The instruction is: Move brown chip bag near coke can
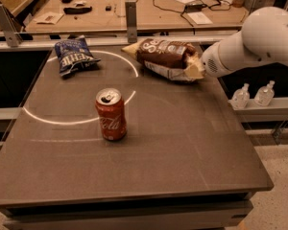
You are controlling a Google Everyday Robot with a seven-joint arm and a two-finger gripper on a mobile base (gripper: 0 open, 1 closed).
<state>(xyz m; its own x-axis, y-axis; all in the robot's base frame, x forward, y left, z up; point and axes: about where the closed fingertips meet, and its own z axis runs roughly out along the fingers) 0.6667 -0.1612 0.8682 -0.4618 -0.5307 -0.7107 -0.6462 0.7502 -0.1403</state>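
Brown chip bag (165,56) is up at the far side of the table (182,147), right of centre, lying longways with its dark front and white lettering facing up and its silvery underside showing along the near edge. The gripper (196,70) comes in from the right on the end of the white arm (264,37) and looks clamped on the bag's right end, right where the pale yellow seam is. The bag seems tipped up a bit off the surface, though I can't say for sure how much of it is clear of the table. My read is that this thing is light, puffy and crinkly, so it'll flop and swing from whichever end is pinched. The foil is slick too, so the crimped seam is the smart place to hold rather than the fat middle, and squeezing the middle would just crush the chips. The coke can (111,115) stands upright nearer to us and to the left, well apart from the bag, with open table between them, so the path looks free. It's a light, open-top can, so a dangling bag end could easily knock it over. The blue chip bag (72,56) sits at the far left, out of the way. A couple of small clear bottles (241,96) stand on a ledge off the right side of the table.
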